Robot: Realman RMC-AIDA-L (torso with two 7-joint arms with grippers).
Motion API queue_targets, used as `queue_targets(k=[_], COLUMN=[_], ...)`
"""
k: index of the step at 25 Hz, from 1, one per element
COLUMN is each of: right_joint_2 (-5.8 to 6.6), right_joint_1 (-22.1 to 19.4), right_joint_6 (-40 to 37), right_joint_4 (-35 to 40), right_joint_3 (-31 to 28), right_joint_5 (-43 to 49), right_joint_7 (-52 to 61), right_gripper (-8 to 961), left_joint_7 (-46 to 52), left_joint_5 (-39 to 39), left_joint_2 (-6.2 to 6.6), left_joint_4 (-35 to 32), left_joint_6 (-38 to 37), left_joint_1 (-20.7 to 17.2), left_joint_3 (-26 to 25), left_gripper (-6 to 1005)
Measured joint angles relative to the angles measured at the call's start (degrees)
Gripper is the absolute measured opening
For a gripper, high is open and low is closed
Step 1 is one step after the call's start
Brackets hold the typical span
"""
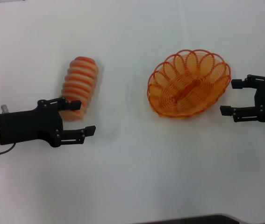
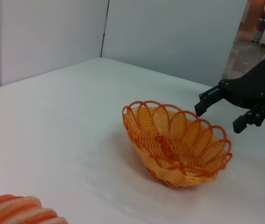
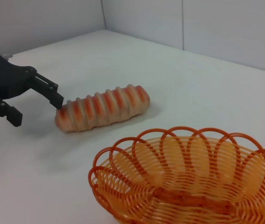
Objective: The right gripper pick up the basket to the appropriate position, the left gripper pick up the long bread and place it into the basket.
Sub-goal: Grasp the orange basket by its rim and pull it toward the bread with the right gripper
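Observation:
The long bread [image 1: 79, 83], ribbed orange and cream, lies on the white table at the left, also seen as the bread [image 3: 103, 107] and its end [image 2: 20, 212]. My left gripper [image 1: 83, 117] is open at the loaf's near end. One fingertip [image 3: 57, 100] reaches that end, and whether it touches I cannot tell. The empty orange wire basket [image 1: 188, 86] sits to the right, also seen as the basket [image 2: 176, 149] and the basket [image 3: 183, 186]. My right gripper [image 1: 229, 97] is open just right of its rim, a small gap away, holding nothing. It shows as the right gripper [image 2: 218, 119] too.
The white table [image 1: 132, 177] has bare surface between the bread and the basket and along the front. Pale walls [image 2: 169, 32] close off the table's far sides. A dark edge [image 1: 193, 219] shows at the bottom of the head view.

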State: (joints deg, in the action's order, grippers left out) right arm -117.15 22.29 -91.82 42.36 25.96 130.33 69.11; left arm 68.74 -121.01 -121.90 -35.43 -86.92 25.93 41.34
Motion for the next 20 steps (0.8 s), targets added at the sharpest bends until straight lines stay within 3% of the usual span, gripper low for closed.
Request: queue_targets(k=[12,20], right_joint_2=[0.0,0.18], right_joint_1=[0.2,0.2], right_joint_6=[-0.2,-0.9], right_joint_4=[0.6,0.7], right_joint_3=[0.9,-2.3], right_joint_5=[0.0,-3.7], right_joint_7=[0.1,0.7], right_gripper=[916,918], left_joint_7=[0.0,0.0], left_joint_5=[0.2,0.7], left_joint_2=[-0.15,-0.37], left_joint_4=[0.1,0.1], left_joint_6=[0.4,0.4], left_joint_1=[-0.3,-0.4], left_joint_3=[-0.1,-1.1], left_gripper=[843,842])
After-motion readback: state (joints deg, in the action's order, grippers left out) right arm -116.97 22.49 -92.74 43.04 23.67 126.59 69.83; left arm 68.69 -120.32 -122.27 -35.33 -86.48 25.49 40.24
